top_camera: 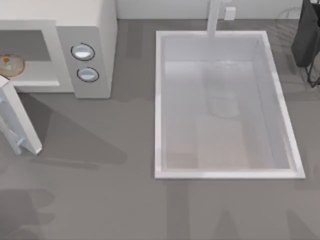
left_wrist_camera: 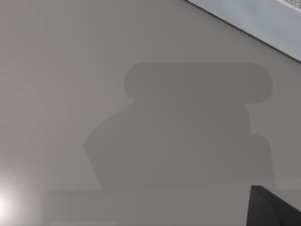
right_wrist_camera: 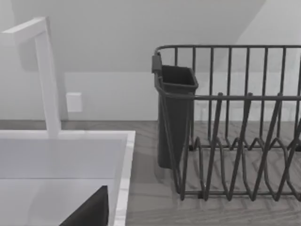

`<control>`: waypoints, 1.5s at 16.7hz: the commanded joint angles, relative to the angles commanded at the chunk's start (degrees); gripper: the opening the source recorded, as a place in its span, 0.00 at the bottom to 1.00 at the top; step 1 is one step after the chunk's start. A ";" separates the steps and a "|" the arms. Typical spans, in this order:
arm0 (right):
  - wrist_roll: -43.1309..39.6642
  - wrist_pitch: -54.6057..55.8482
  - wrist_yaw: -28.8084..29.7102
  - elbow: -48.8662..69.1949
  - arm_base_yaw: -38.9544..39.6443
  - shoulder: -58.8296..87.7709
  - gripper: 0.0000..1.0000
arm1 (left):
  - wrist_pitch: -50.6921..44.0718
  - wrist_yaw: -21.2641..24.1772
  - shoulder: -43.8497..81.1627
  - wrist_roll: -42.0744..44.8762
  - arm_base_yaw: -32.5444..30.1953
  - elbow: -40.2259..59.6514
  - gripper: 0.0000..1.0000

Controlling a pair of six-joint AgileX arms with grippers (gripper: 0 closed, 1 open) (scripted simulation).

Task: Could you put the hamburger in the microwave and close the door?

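Note:
The off-white microwave point(top_camera: 92, 30) stands at the table's back left, with its two round knobs point(top_camera: 83, 52) stacked on the side panel. Inside its cavity, at the top view's left edge, lies the pale-tan hamburger point(top_camera: 11, 64) with its orange spot. The white door point(top_camera: 19, 125) stands open, swung out toward the front of the table. A dark piece of my left gripper point(left_wrist_camera: 275, 209) hangs over bare grey counter. A dark piece of my right gripper point(right_wrist_camera: 89, 212) sits over the sink's corner, facing the dish rack.
A large white sink basin point(top_camera: 159, 100) fills the middle and right, with a white faucet point(top_camera: 215, 17) behind it. A dark wire dish rack point(right_wrist_camera: 235, 141) with a cutlery cup point(right_wrist_camera: 175, 113) stands at the back right. Grey counter lies in front of the microwave.

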 joint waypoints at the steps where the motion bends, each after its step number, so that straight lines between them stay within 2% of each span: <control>1: 0.00 0.00 0.00 0.00 0.00 0.00 1.00 | 0.33 -0.43 -0.63 -0.63 -0.62 -0.62 0.00; 6: 0.00 0.00 0.00 0.00 0.00 0.00 1.00 | 0.24 -0.34 -0.49 -0.80 -0.62 -0.61 0.00; 8: 0.00 0.00 0.00 0.00 0.00 0.00 1.00 | 0.26 -1.78 -1.12 -2.42 -2.71 -1.16 0.00; 10: 0.00 0.00 0.00 0.00 0.00 0.00 1.00 | 0.30 -4.67 -2.54 -5.71 -7.14 -2.33 0.00; 15: 0.00 0.00 0.00 0.00 0.00 0.00 1.00 | 0.68 -14.94 -8.38 -17.48 -23.56 -6.37 0.00; 18: 0.00 0.00 0.00 0.00 0.00 0.00 1.00 | 1.33 -19.42 -11.70 -22.51 -29.06 -7.75 0.00; 25: 0.00 0.00 0.00 0.00 0.00 0.00 1.00 | 1.88 -19.86 -11.14 -23.15 -29.71 -7.07 0.00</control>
